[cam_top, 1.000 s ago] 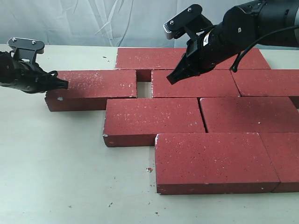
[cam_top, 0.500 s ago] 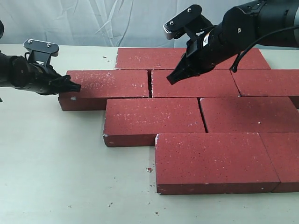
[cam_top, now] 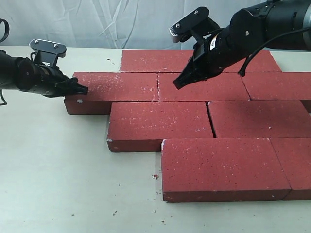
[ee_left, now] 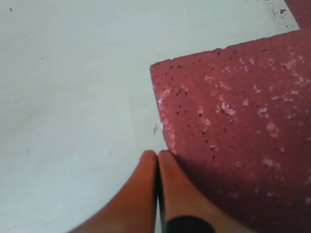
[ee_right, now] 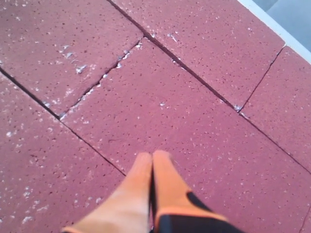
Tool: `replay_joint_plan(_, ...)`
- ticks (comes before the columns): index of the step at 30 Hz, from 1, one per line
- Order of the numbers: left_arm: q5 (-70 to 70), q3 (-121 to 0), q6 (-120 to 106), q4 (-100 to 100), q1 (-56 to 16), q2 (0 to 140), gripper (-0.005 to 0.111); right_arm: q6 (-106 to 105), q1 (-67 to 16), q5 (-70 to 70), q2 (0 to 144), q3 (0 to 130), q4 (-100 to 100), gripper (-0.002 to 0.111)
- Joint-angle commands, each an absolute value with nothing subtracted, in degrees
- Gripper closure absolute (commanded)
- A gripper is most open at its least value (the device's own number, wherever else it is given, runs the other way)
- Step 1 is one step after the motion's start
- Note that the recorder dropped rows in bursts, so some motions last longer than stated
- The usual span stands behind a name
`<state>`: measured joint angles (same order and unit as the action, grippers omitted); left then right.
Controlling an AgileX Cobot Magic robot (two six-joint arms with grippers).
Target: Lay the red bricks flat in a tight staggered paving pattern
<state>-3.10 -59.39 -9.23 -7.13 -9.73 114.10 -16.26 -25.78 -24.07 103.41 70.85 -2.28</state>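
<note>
Several red bricks lie flat in staggered rows on the pale table (cam_top: 58, 174). The leftmost brick of the second row (cam_top: 114, 90) now abuts its neighbour (cam_top: 204, 87). My left gripper (cam_top: 83, 90) is shut, its tips against that brick's left end; in the left wrist view the shut fingertips (ee_left: 158, 154) touch the brick's edge (ee_left: 233, 126). My right gripper (cam_top: 178, 83) is shut and hovers above the neighbour brick near the joint. In the right wrist view its tips (ee_right: 152, 155) hover above a brick's top (ee_right: 194, 121).
A front brick (cam_top: 221, 167) juts out toward the viewer, with another (cam_top: 158, 125) behind it. Small red crumbs (cam_top: 155, 177) lie on the table. A wrinkled pale backdrop (cam_top: 97, 22) hangs behind.
My left gripper has pushed the leftmost second-row brick to the right, closing the gap to its neighbour. The right gripper has stayed in place above the neighbour brick.
</note>
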Motion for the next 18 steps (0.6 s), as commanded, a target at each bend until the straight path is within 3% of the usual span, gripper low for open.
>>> replay_joint_plan(1,-2.3,-59.8,-9.1,-5.7,-10.4,114.2,0.107,-16.2,-25.4,-23.4,103.3,70.7,-2.0,0.109)
replay_joint_plan(18,-0.8,-59.9,-9.1,-5.0,-4.3,113.6,0.107,-16.2,-25.4,-23.3,103.3,70.7,-2.0,0.109)
